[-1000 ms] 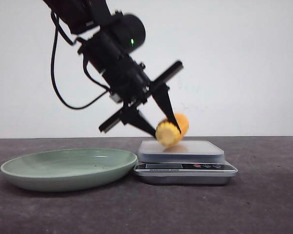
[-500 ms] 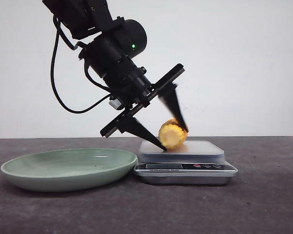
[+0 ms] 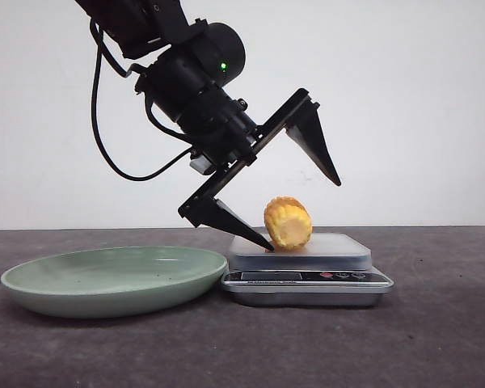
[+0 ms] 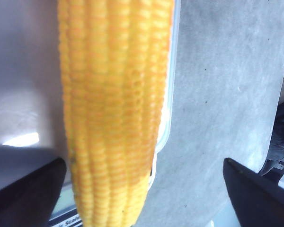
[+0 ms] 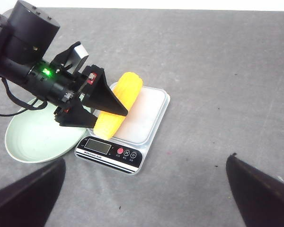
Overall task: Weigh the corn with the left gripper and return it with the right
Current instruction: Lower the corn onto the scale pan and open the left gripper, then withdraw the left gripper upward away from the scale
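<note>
Half the job looks done — the corn (image 3: 288, 223) lies on the platform of the scale (image 3: 307, 267), and the left tool (image 3: 304, 212) is spread wide with nothing in it, one finger low beside the cob's cut end, the other lifted well above it. What is left, as I judge it: reading the weight, then the right tool (image 5: 146, 189) — wide open and empty, hanging over the desk (image 5: 217, 94) — must carry the cob back, presumably to the green plate (image 3: 113, 279) just beside the scale. The corn lies on its side, long axis level, running from the camera-facing end back and away, slightly slantwise across the platform.
</note>
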Controlling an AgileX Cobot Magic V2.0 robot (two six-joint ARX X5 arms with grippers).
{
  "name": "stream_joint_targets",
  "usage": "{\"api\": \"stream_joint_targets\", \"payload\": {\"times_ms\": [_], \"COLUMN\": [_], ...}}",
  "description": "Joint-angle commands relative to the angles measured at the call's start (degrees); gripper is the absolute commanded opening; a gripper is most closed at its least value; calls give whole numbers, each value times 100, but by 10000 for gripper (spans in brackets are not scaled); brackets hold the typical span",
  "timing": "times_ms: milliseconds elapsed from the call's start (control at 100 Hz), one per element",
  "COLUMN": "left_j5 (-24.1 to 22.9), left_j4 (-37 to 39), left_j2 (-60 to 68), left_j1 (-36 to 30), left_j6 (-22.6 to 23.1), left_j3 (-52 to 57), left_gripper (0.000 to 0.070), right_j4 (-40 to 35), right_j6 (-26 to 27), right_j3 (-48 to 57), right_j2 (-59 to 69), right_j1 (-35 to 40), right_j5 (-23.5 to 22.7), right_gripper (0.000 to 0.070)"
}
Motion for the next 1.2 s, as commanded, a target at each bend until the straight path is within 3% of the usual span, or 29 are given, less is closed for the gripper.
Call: {"api": "stream_joint_targets", "payload": {"times_ms": [0, 260, 530, 570, 670, 740, 870, 980, 1100, 1190], "left_j5": [-90, -490, -1252, -1375, -1838, -2277, -2887, -2990, -3097, -3370], "left_j4": [-155, -754, -1366, -1401, -1526, -1596, -1659, -1840, -2391, -2964], "left_j2": [175, -4, -885, -1126, -1799, -2356, -3403, -4225, -5018, -5556], "left_j1": [7, 26, 46, 39, -42, -133, -354, -472, -485, -485], "left_j6": [98, 619, 1779, 1950, 2328, 2518, 2855, 2988, 3134, 3316], "left_j3": [166, 752, 1272, 1272, 1272, 1272, 1272, 1272, 1272, 1272], "left_gripper": [700, 700, 700, 636, 393, 297, 268, 268, 268, 268], "right_j4": [61, 57, 42, 44, 42, 15, -48, -22, 105, 337], "right_j6": [59, 59, 50, 39, 39, 42, 44, 44, 138, 511], "right_j3": [55, 55, 55, 55, 46, 46, 39, 37, 37, 37], "right_j2": [11, 11, 11, 11, 11, 11, 11, 11, 13, 17], "right_j1": [28, 28, 28, 28, 28, 28, 28, 28, 28, 28], "right_j5": [-2, 0, 20, 24, 61, 92, 153, 149, 127, -35], "right_gripper": [684, 684, 684, 684, 684, 684, 684, 684, 684, 684]}}
